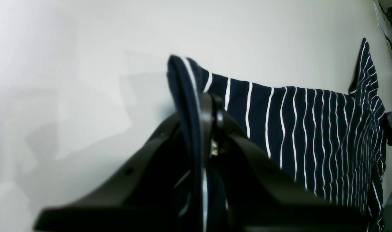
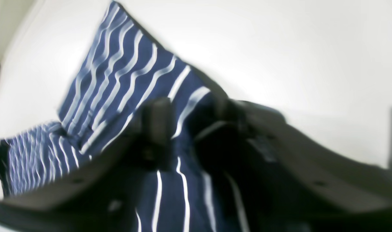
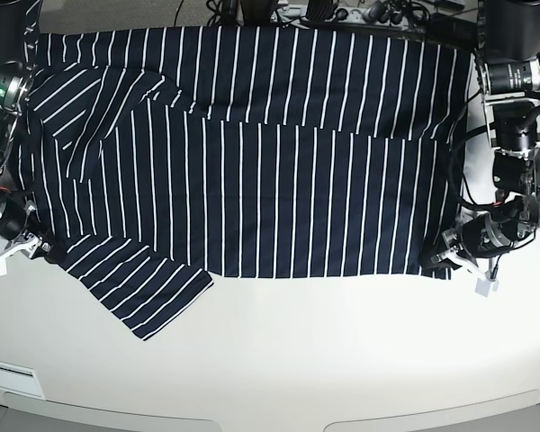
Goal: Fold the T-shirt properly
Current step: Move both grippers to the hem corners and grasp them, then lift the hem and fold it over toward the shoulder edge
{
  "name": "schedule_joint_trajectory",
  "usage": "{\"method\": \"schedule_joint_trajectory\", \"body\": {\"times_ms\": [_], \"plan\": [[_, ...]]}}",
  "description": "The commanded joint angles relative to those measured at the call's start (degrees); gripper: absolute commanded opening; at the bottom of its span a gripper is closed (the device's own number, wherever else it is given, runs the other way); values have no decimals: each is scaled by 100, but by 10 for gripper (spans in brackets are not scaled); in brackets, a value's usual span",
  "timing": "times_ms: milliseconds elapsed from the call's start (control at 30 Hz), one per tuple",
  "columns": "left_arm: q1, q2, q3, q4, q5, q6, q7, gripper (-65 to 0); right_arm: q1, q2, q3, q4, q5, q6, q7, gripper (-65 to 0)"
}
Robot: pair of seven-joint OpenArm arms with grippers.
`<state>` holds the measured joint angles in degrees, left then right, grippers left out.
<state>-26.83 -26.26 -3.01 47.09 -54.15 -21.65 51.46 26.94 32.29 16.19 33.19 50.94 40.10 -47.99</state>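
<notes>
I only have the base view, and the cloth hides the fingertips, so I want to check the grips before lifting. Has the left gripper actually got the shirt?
Observer: Yes. The left wrist view shows the left gripper shut on a bunched edge of the T-shirt.
Operator: And the right one?
Observer: Not clamped. The right gripper has its fingers apart, with striped cloth lying between them. That view is blurred.
Operator: Anything in the way beyond it?
Observer: Mostly bare white table shows past the cloth.
</notes>
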Motion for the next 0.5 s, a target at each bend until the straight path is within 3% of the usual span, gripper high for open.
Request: {"method": "schedule_joint_trajectory", "body": {"times_ms": [0,33,67,167,367,467], "plan": [[11,-66,31,-28,455,160,299,-650,101,111,-7,175,-35,-10,-96,-530],[9,-68,31,-28,457,79,299,-650,101,116,-7,297,-35,-10,-149,-617],[9,-72,31,-28,455,-15,302,-650,101,125,-7,415,-35,-10,-186,-650],[-55,-72,31,-24,439,-203,304,-650,98,155,-13,756,15,-10,-214,-650],[-544,-74,31,-22,249,-949,337,-650,13,234,-538,1672,160,-10,-229,-650],[-863,-76,31,-22,-160,-1294,688,-650,-127,319,-863,2365,179,-10,-223,-650]]}}
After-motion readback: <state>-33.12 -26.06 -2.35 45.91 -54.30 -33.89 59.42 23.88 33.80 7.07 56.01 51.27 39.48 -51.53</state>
